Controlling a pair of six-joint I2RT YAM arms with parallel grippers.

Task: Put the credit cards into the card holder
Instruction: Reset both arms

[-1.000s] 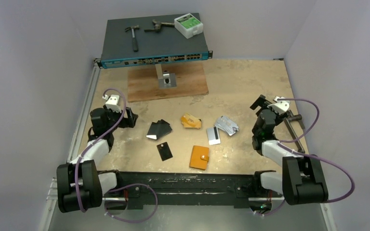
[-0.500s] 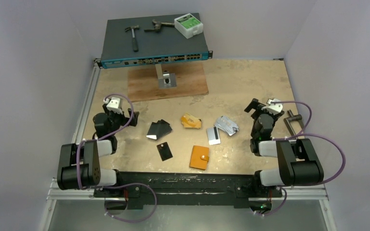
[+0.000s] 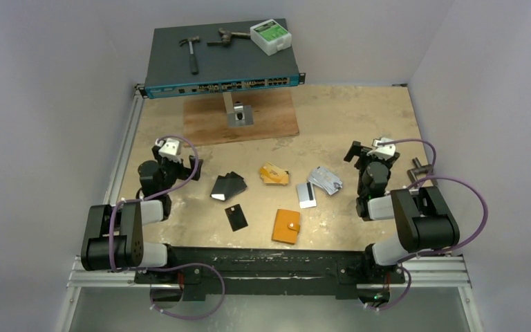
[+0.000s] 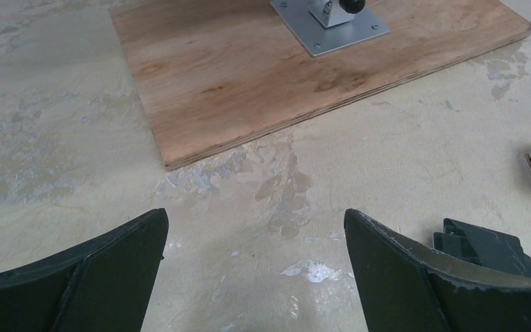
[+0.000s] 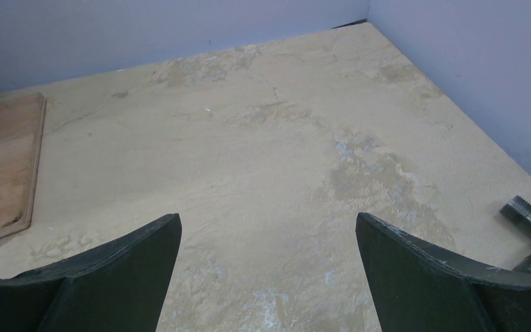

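Though wide open, both grippers (image 4: 254, 218) (image 5: 268, 218) empty.

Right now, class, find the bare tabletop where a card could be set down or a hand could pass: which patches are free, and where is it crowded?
Free: the far-right corner, between the brown plywood board and the right wall; also the strip between that board and the thin black credit cards. Crowded: the middle, from those cards to the orange leather card holder.

Open tabletop (image 3: 249, 155) between plywood board (image 3: 200, 124) and cards (image 3: 228, 185), pipe (image 3: 418, 166) beside right arm (image 3: 375, 187).
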